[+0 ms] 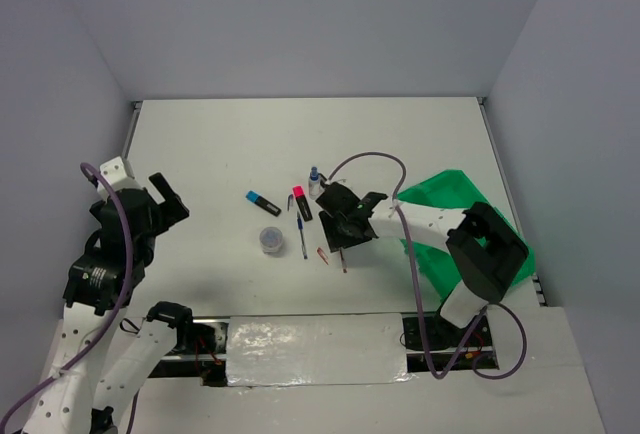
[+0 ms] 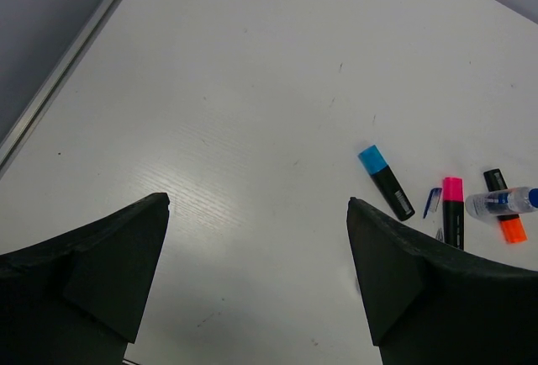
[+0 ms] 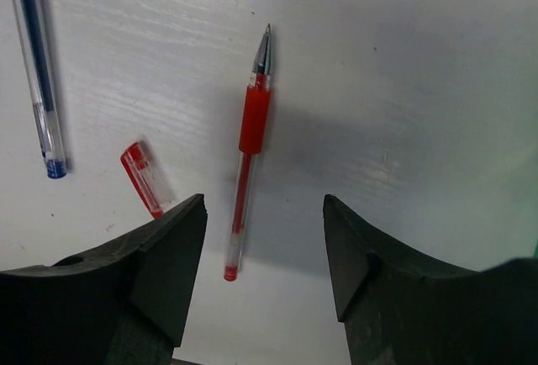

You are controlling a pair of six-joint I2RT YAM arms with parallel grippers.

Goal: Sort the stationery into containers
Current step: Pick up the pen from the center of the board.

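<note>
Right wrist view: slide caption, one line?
Open right fingers above uncapped red pen; loose red cap and blue pen beside it.

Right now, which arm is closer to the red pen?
The right. The right gripper hangs directly over the red pen, open, a finger on either side. The left gripper is open too, far off toward the left edge of the table.

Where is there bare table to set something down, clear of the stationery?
Bare: the far table beyond the bottle, and between left gripper and blue highlighter. Crowded: from tub to red pen under right gripper.
</note>
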